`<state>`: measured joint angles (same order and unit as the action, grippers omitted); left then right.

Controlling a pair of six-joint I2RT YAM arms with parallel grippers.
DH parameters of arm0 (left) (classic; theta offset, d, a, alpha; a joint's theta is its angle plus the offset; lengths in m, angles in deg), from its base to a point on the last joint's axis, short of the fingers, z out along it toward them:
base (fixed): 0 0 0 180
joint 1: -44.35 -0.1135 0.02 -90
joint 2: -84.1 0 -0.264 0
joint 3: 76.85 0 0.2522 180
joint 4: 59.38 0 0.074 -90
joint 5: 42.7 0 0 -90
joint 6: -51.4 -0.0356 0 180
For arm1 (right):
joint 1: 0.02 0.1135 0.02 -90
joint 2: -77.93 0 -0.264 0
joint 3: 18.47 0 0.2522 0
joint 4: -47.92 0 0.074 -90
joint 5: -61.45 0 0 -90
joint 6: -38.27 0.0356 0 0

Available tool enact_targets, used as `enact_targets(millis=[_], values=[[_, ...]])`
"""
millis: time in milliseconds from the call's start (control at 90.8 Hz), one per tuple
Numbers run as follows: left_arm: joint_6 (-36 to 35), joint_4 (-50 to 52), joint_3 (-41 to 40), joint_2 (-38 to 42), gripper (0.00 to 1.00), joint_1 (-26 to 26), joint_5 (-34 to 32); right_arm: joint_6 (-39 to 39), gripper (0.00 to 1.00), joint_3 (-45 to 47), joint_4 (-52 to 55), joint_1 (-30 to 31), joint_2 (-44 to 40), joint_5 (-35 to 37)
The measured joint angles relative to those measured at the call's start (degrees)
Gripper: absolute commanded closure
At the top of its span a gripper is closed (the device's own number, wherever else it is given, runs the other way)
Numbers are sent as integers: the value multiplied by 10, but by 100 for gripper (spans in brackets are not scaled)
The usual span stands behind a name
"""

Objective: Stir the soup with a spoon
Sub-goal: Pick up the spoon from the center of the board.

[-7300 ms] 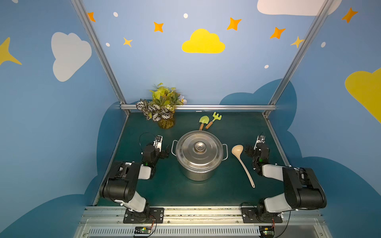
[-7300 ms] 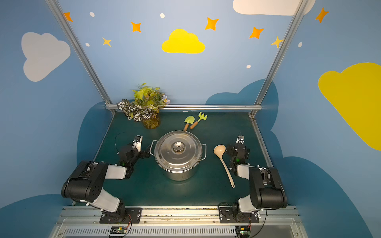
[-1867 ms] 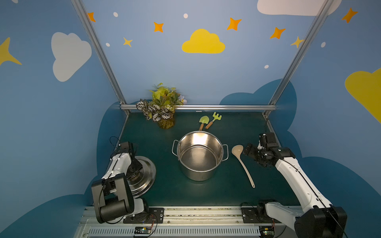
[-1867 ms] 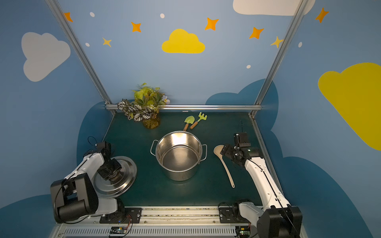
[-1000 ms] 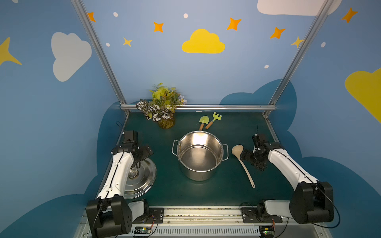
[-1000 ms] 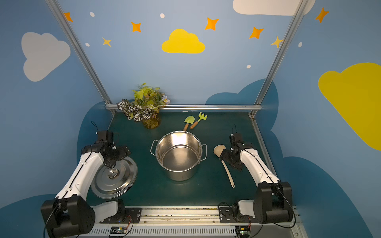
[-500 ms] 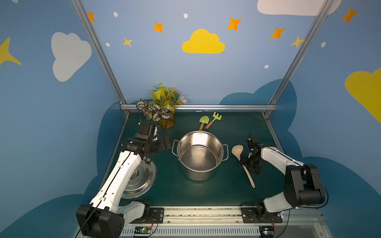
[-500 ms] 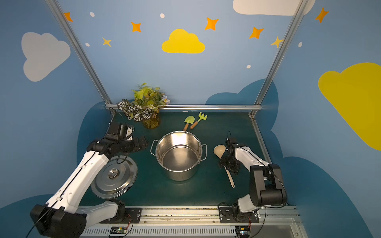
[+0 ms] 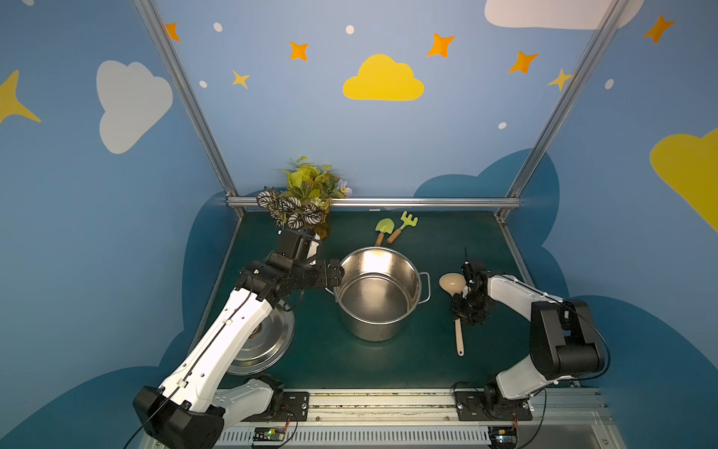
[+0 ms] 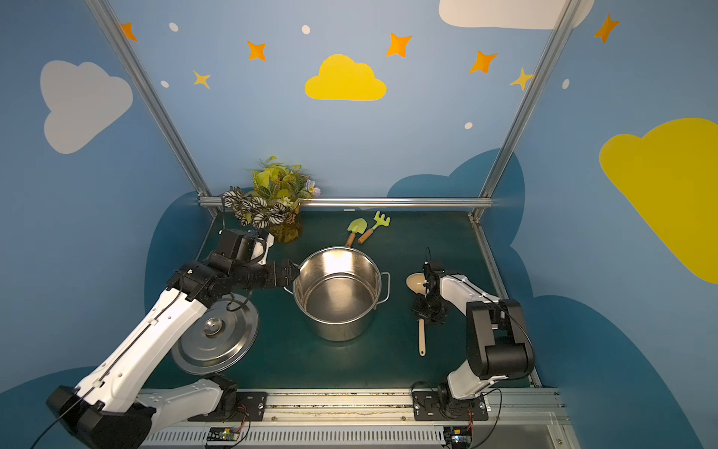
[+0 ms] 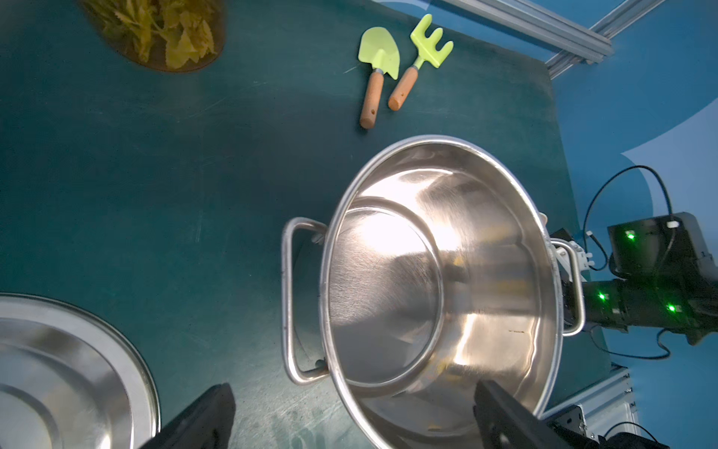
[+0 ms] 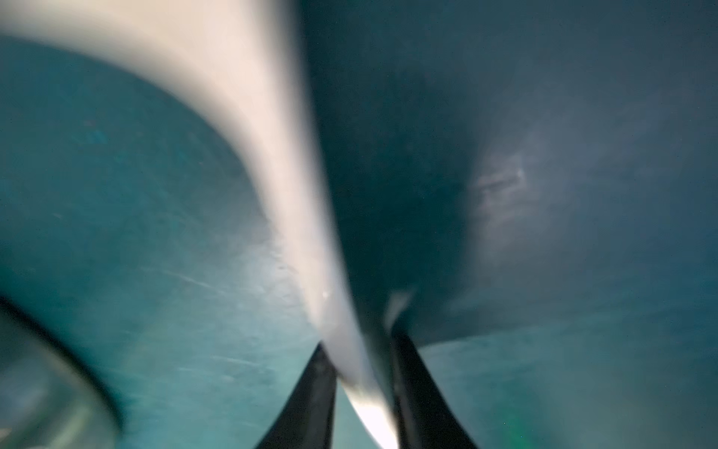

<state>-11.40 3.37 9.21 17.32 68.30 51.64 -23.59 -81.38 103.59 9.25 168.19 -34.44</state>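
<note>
Spoon [image 9: 450,283] [image 10: 415,283]: is lying flat on the desk [image 9: 478,241], right of centre in both top views. It is just right of the pot [image 9: 373,322] [image 10: 342,322] and apart from it, bowl toward the back wall, its handle end further left than a second ago.

Right tool [image 9: 462,315] [image 10: 425,315]: is pinching the spoon's handle just below the bowl, jaws drawn in against both sides. (The right wrist view, though blurred, is showing cream plastic between the black fingers [image 12: 311,408].) Half a second ago the jaws were standing apart around the handle.

Left tool [image 9: 334,274] [image 10: 289,274]: is hanging wide open and holding nothing, at the pot's left rim and handle, centre-left. A second ago it was hovering over the lid [image 9: 272,342] [image 10: 217,338], further left.

Pot: is standing uncovered mid-frame. In the earliest picture it was wearing the lid.

Lid: is lying knob up at lower left, partly under the left arm.

Back of desk: the toy shovel [image 9: 384,227], toy rake [image 9: 406,223] and plant [image 9: 307,198] are sitting unmoved.
</note>
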Motion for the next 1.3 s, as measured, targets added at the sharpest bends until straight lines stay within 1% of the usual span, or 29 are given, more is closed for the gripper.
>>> enact_targets(millis=[55, 297, 440, 628, 782, 947, 1068, 1145, 1299], values=[[0, -1, 4, 0, 0, 6, 0, -5, 100, 0, -4, 0, -9, -11], [-4, -5, 8, -2, 0, 30, 10, -2, 100, 0, 6, 5, -52, -23], [-5, -13, 13, -15, 0, 55, 21, -1, 100, -11, 33, 5, -111, -40], [-4, -30, 29, -40, 1, 86, 53, 0, 100, -69, 60, 5, -189, -111], [-4, -64, 34, -64, 1, 115, 105, 6, 100, -124, 67, 10, -224, -185], [-2, -120, 34, -91, 3, 153, 168, 29, 100, -175, 63, 42, -229, -249], [-2, -158, 34, -111, 4, 184, 195, 60, 100, -194, 31, 76, -232, -293], [0, -183, 34, -122, 7, 200, 211, 80, 100, -203, 5, 98, -231, -314], [13, -225, 33, -142, 12, 214, 238, 108, 100, -243, -28, 143, -209, -342]])
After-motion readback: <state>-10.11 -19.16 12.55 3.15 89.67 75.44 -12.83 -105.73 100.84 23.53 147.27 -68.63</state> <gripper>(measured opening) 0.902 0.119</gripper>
